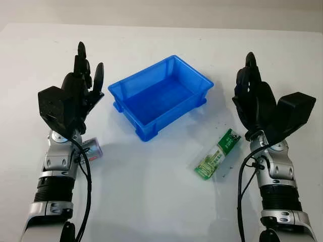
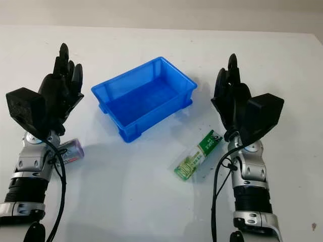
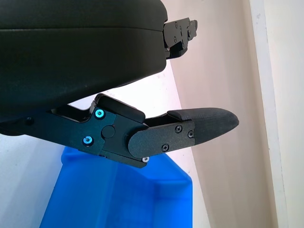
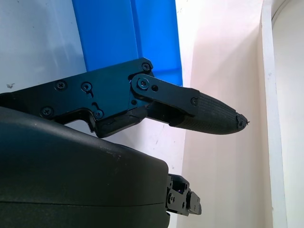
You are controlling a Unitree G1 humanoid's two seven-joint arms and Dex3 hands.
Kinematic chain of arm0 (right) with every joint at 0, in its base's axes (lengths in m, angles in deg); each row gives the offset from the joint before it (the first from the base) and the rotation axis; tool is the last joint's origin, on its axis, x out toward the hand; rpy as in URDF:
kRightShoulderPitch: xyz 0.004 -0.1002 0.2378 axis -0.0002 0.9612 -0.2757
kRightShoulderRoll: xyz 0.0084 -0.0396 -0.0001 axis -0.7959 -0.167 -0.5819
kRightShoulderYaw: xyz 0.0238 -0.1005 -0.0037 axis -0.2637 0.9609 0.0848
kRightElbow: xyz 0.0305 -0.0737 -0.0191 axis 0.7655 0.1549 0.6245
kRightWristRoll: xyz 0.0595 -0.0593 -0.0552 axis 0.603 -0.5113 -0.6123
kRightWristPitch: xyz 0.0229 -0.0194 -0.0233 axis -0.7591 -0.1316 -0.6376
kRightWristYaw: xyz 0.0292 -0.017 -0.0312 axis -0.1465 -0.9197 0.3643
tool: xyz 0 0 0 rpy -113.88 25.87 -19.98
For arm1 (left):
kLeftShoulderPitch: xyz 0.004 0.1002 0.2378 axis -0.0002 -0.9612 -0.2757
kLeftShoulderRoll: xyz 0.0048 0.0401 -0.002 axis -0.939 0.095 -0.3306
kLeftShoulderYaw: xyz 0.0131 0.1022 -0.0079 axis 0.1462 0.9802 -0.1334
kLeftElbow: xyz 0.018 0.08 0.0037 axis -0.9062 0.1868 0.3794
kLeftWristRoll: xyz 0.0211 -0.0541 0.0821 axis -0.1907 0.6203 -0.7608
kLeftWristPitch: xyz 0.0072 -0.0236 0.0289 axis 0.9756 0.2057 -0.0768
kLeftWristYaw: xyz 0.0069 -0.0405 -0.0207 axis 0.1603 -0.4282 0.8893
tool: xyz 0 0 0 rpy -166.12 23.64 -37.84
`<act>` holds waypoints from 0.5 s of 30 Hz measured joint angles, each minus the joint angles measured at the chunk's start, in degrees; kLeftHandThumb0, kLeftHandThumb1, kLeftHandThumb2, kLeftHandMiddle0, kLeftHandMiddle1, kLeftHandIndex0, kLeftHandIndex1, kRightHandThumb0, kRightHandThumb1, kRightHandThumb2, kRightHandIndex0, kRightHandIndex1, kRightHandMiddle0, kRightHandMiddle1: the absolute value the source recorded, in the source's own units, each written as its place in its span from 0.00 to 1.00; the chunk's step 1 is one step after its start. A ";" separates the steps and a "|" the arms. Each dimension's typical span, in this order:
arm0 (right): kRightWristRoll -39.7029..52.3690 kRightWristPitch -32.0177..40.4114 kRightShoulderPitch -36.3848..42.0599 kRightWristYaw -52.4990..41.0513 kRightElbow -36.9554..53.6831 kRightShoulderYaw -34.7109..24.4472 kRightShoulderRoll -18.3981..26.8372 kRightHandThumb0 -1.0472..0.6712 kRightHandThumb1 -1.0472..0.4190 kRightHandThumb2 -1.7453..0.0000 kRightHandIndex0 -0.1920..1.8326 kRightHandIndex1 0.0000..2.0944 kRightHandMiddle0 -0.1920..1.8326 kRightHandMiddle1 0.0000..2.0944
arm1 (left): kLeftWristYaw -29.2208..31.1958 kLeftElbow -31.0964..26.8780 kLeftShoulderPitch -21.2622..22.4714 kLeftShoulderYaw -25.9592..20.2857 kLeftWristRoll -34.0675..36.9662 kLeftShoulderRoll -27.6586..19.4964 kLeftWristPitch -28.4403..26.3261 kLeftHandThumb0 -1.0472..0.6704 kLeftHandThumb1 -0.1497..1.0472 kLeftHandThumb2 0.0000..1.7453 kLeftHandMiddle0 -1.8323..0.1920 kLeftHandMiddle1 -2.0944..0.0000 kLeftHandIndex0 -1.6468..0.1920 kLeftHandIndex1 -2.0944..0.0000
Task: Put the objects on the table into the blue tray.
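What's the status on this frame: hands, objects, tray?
Left hand open, raised left of blue tray. Right hand open, raised right of it. Green packet and small can on the table, tray holds nothing. Nothing blocking.

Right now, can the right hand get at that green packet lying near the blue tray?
Probably yes. The green packet lies flat on the table, apart from the blue tray, with nothing over it, and the open right hand is raised just beside it.

A plain white counter (image 1: 151, 201) spreads across the scene, its far edge meeting a pale wall (image 1: 161, 10).
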 measured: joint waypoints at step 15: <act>0.66 1.67 1.80 -5.47 6.15 -0.02 2.66 0.16 0.00 0.73 0.00 0.00 0.01 0.01 | -0.04 -0.53 -0.78 -0.07 0.49 0.06 -0.69 0.16 1.00 0.36 1.00 1.00 1.00 1.00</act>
